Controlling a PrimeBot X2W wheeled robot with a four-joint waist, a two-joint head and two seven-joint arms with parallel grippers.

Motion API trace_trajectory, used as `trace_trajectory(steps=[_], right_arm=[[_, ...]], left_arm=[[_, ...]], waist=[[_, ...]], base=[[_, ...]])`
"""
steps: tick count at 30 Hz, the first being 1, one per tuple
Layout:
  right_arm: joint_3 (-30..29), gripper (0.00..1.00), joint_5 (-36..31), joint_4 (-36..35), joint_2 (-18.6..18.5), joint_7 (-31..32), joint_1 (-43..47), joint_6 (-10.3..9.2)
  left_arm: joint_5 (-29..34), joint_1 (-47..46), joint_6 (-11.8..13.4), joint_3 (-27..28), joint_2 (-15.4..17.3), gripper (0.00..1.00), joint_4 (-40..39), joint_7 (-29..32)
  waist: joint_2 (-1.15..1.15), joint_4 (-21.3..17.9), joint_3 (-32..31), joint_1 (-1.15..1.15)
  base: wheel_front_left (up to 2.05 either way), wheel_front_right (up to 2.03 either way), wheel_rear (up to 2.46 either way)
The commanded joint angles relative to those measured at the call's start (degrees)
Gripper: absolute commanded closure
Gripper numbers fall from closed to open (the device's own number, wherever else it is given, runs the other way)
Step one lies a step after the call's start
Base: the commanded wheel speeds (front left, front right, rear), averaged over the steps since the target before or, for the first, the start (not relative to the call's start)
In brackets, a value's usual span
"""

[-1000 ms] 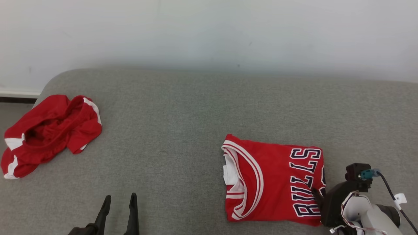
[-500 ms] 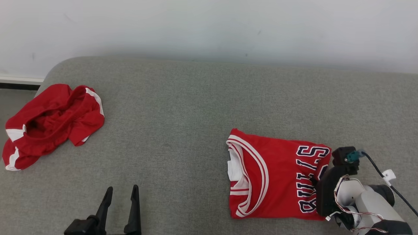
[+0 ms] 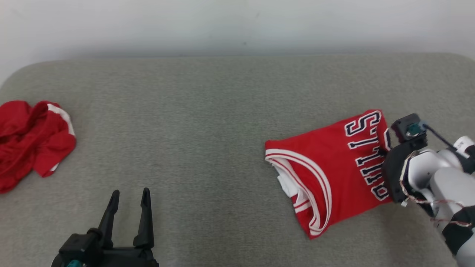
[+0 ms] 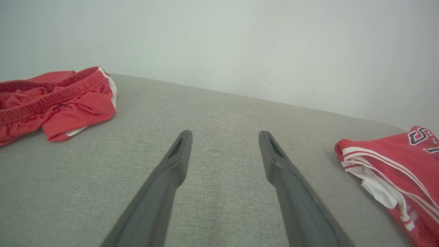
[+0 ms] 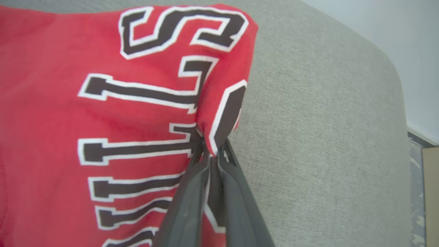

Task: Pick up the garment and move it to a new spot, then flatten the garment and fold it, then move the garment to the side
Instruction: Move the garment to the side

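Observation:
The garment, a folded red jersey (image 3: 326,167) with dark lettering, lies tilted on the grey cushioned surface (image 3: 204,111) at the right. My right gripper (image 5: 212,151) is shut on the jersey's (image 5: 103,85) right edge beside the letters, and the cloth bunches up at the fingertips. In the head view the right gripper (image 3: 387,159) sits against the jersey's lettered end, its fingers mostly hidden by the wrist. My left gripper (image 3: 130,193) stands open at the lower left, its fingers (image 4: 178,154) over bare cushion, well apart from the jersey (image 4: 394,164).
Crumpled red shorts (image 3: 29,141) with white trim lie at the far left (image 4: 51,99). A pale wall (image 3: 237,22) runs behind the surface. The cushion's rounded right edge (image 5: 394,85) drops to the floor (image 5: 416,171) close to the right gripper.
My right gripper has shut on the jersey's edge and dragged it right and away, turning it askew. The head camera has also swung right. The left gripper stays open.

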Motion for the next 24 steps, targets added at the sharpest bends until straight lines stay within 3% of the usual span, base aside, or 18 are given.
trace_trajectory(steps=[1,14,24], right_arm=[[0.53,1.0,0.38,-0.25,-1.12,-0.37,-1.16,-0.18],[2.7,1.0,-2.26,3.69,-8.83,-6.92,-12.34,-0.18],[-1.25,1.0,-7.12,8.09,-12.16,-14.25,-18.57,-0.18]], left_arm=[[0.2,-1.1,-0.1,0.2,-0.01,0.0,-0.48,0.01],[4.92,-6.77,-2.55,0.96,0.14,0.0,-4.02,0.02],[7.37,-10.83,-3.94,0.54,1.73,0.0,-6.97,0.02]], waist=[[-0.01,-4.01,2.97,-0.01],[-0.01,-15.33,12.61,-0.01],[-0.01,-17.74,18.56,-0.01]], base=[[0.0,0.0,0.0],[0.0,0.0,0.0],[0.0,0.0,0.0]])
